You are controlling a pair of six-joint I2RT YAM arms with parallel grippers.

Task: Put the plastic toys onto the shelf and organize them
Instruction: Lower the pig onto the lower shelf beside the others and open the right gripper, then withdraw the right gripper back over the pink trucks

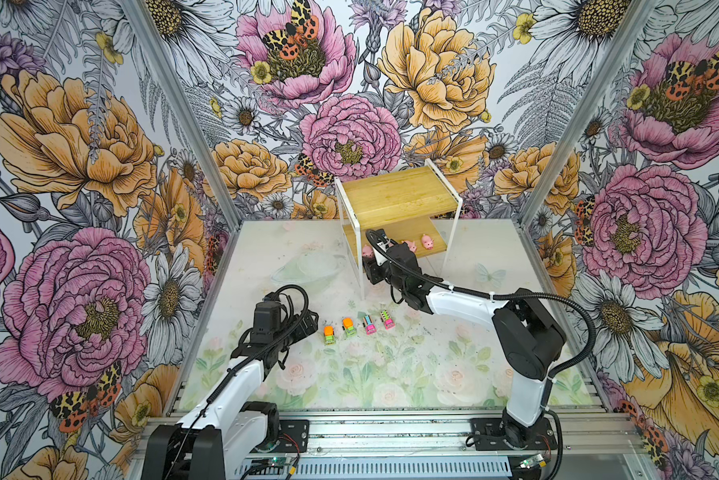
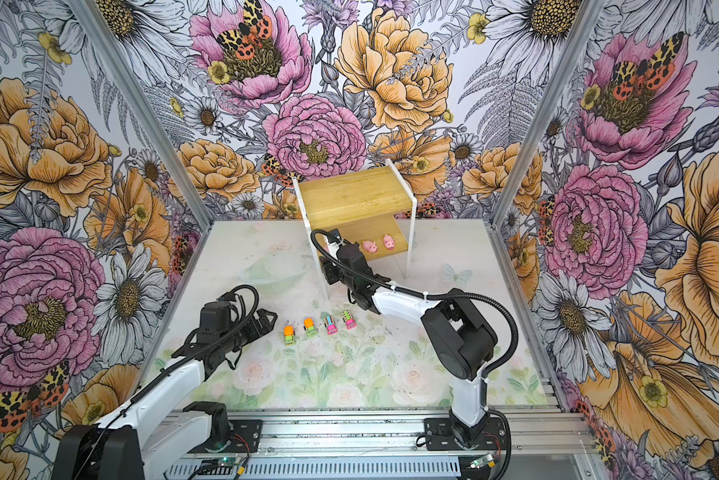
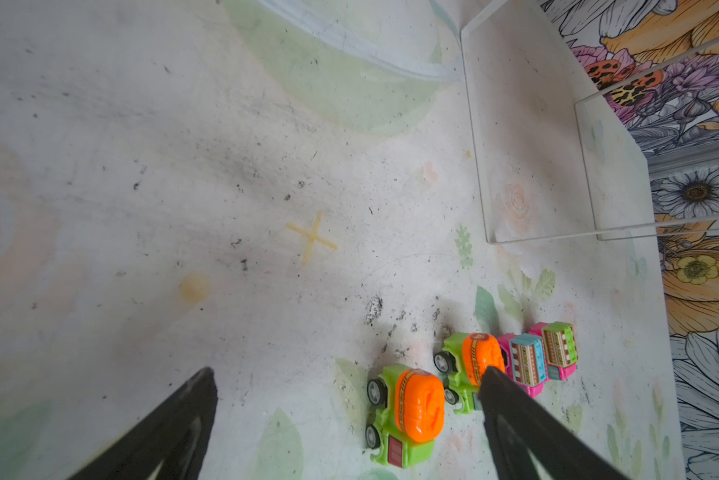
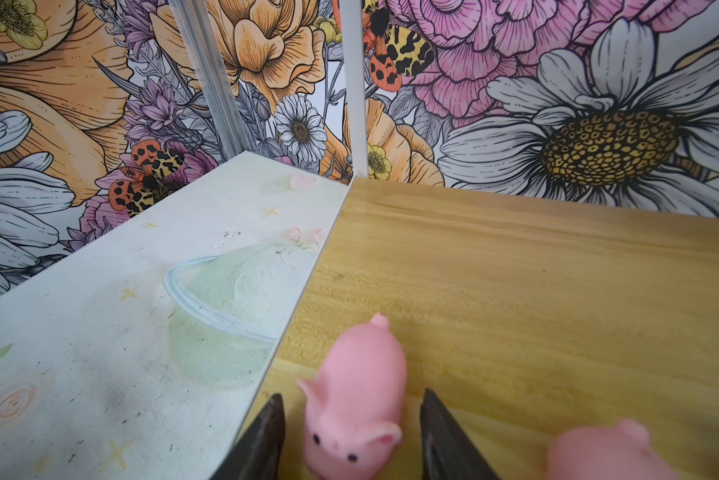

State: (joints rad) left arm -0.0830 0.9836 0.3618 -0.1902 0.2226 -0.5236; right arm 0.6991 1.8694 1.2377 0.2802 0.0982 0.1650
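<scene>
The shelf (image 1: 395, 195) (image 2: 349, 199) stands at the back of the mat. Three pink pigs rest on its lower board (image 4: 515, 291). My right gripper (image 4: 353, 397) (image 1: 370, 257) is open around the leftmost pig (image 4: 355, 395) (image 1: 366, 251), with a gap on each side of it. A second pig (image 4: 603, 453) (image 1: 411, 245) stands beside it and a third (image 1: 427, 241) further right. Several toy trucks stand in a row on the mat: two orange-topped green (image 3: 407, 411) (image 3: 472, 361) and two pink (image 3: 524, 361) (image 3: 557, 349). My left gripper (image 3: 348, 372) (image 1: 310, 326) hangs open and empty just left of the row.
The shelf's thin white frame leg (image 1: 360, 266) stands on the mat close to my right wrist. Flowered walls with aluminium posts (image 1: 532, 199) close in both sides and the back. A metal rail (image 1: 391, 428) with the arm bases runs along the front.
</scene>
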